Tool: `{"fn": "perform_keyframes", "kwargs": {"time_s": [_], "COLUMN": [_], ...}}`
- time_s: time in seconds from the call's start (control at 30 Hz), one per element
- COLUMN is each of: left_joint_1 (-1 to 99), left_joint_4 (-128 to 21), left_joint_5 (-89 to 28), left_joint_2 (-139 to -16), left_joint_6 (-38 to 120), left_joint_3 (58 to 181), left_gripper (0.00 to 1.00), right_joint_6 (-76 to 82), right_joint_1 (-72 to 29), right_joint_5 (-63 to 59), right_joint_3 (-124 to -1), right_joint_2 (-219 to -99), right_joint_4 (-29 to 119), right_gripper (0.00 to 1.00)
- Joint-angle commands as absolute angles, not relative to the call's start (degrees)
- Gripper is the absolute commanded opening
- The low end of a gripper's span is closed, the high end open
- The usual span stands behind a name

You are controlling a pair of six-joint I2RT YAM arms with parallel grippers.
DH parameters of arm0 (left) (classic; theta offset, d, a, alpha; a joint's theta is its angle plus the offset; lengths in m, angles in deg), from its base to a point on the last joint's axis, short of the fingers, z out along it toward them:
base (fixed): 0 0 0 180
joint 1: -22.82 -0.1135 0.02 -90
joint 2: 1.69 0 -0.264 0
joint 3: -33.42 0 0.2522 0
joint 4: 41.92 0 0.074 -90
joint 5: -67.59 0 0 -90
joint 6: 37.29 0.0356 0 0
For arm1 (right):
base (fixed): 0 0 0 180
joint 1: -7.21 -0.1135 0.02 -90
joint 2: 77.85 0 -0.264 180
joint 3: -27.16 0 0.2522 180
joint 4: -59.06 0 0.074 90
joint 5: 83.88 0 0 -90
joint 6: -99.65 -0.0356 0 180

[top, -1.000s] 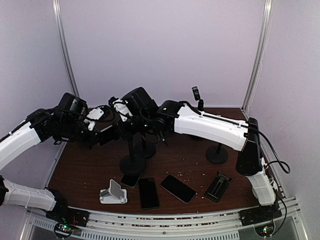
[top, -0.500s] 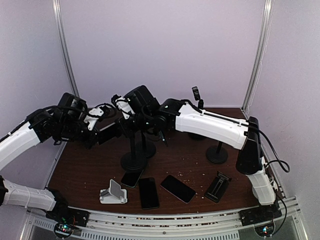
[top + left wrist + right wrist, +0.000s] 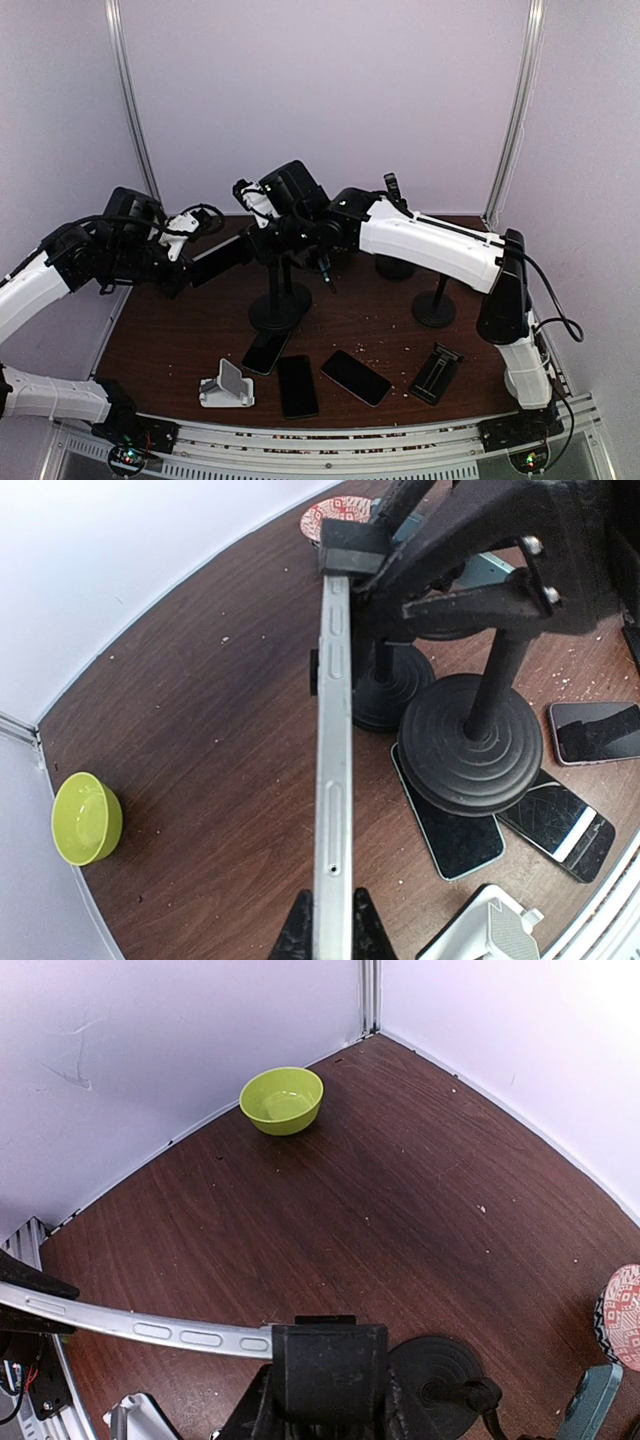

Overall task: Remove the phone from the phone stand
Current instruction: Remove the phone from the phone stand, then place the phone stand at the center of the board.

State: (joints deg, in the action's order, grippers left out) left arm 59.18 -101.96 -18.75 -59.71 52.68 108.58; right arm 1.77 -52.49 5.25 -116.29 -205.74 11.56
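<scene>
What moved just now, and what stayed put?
The left gripper, shut on the phone, pulled back to the left. The right gripper, holding the phone stand by its clamp, went up and right, and the whole stand slid with it. Both grips stayed, the phone's end still meets the clamp, and the loose phones lie where they were.

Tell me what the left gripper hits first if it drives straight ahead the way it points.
Likely the stand clamp, which grips the far end of the phone that the left gripper holds; depth beyond is unclear.
</scene>
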Motion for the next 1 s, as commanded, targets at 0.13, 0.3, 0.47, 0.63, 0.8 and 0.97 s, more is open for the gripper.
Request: {"fn": "perform_keyframes", "kwargs": {"time_s": [0.13, 0.3, 0.47, 0.63, 0.8, 0.97], "left_joint_1": [58.3, 58.2, 57.8, 56.8, 55.4, 52.8], "left_joint_4": [-93.6, -93.6, -92.8, -91.8, -90.8, -89.8], "left_joint_5": [-16.7, -16.2, -13.6, -9.7, -4.9, -0.2], "left_joint_2": [-54.3, -53.6, -51.3, -49.5, -47.7, -45.8], "left_joint_6": [52.1, 52.3, 52.2, 51.7, 50.6, 49.2], "left_joint_3": [109.1, 109.2, 108.3, 107.8, 107.3, 106.6], "left_gripper": [0.00, 0.00, 0.00, 0.00, 0.00, 0.00], "right_joint_6": [2.4, 2.5, 2.5, 2.3, 1.8, 2.8], "right_joint_1": [-49.5, -49.5, -49.6, -49.5, -49.6, -50.6], "right_joint_5": [10.4, 10.9, 11.0, 9.9, 7.0, 3.4], "right_joint_3": [-113.5, -113.4, -113.3, -112.6, -111.3, -111.3], "right_joint_2": [-201.8, -201.2, -199.9, -197.7, -196.4, -196.6], "right_joint_4": [8.2, 8.2, 8.0, 8.7, 10.5, 12.1], "right_gripper": [0.00, 0.00, 0.00, 0.00, 0.00, 0.00]}}
